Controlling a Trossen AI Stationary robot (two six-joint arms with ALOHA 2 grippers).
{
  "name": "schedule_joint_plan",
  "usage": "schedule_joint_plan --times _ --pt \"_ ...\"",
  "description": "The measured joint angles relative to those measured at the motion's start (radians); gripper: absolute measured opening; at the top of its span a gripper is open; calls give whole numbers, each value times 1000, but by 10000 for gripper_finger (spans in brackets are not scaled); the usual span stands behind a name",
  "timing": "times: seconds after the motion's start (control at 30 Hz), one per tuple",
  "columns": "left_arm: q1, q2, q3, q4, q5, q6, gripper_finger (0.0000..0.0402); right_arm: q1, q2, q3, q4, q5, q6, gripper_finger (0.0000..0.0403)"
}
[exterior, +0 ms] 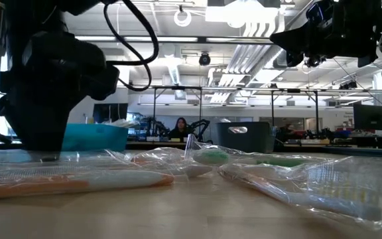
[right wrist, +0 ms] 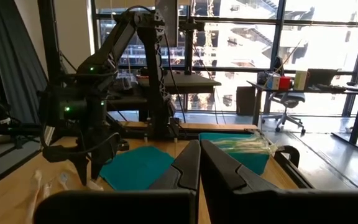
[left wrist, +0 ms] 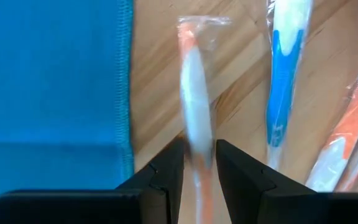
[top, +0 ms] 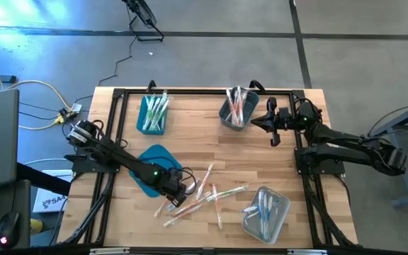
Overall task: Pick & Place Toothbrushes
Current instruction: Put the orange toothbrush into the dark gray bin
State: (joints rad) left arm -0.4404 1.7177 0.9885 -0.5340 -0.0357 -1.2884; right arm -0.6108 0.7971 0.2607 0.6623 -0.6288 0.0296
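Two arms are in my high view. My left hand (top: 178, 190) is down on the counter (top: 190, 127), just beside the flat teal lid (top: 151, 164), at the near edge of the scattered toothbrushes (top: 211, 198). Through the left wrist camera I see its fingers (left wrist: 166, 174) pinching a wrapped orange-and-white toothbrush (left wrist: 194, 106) between them, with a blue toothbrush (left wrist: 284, 81) lying just beside it on the wood. More toothbrushes sit in the teal bin (top: 153, 113), the grey bin (top: 236, 110) and the clear bin (top: 266, 212). My right hand (top: 269, 122) hangs above the counter's far right corner, near the grey bin, its fingers (right wrist: 188, 168) pressed together on nothing.
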Motion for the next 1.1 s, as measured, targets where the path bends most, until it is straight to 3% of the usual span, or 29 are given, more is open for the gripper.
schedule_joint_plan --times 0.33,0.6,0.83,1.1 --pt "2 28 2 9 30 0 85 0 0 0 0 0 0 4" --pt "2 25 0 8 30 2 13 0 0 0 0 -1 0 4" --pt "2 -15 -4 52 25 22 34 0 0 0 0 -1 0 4" --pt "61 -109 -1 21 21 140 11 0 0 0 -5 -2 0 4"
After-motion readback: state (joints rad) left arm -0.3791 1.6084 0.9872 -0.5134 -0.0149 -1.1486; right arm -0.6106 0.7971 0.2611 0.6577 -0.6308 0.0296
